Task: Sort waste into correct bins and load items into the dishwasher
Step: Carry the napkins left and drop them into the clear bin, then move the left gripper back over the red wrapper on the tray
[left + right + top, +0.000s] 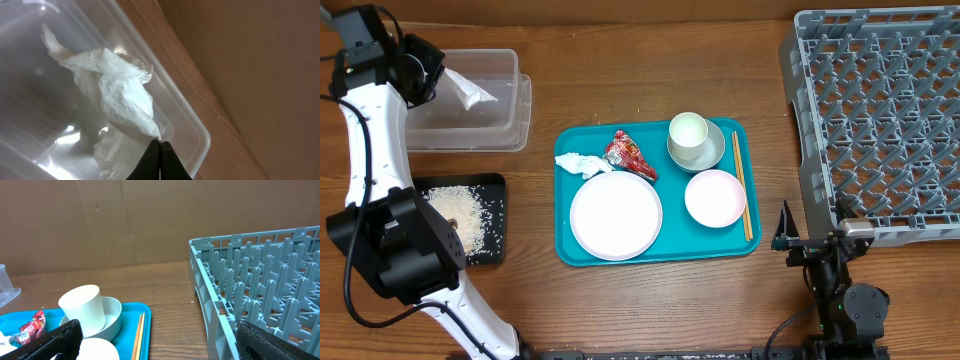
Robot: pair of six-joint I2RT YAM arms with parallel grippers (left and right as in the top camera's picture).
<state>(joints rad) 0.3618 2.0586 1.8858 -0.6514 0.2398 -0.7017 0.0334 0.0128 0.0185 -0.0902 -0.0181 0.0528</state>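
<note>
My left gripper is shut on a corner of a crumpled white napkin and holds it over the clear tub. In the left wrist view the napkin hangs from the closed fingertips inside the tub. A second napkin, a red wrapper, a plate, a cup in a saucer-bowl, a bowl and chopsticks lie on the teal tray. My right gripper stands open and empty between the teal tray and the grey dish rack.
The black tray with loose rice sits in front of the tub. In the right wrist view the cup, chopsticks and wrapper lie ahead to the left, with the rack wall close on the right.
</note>
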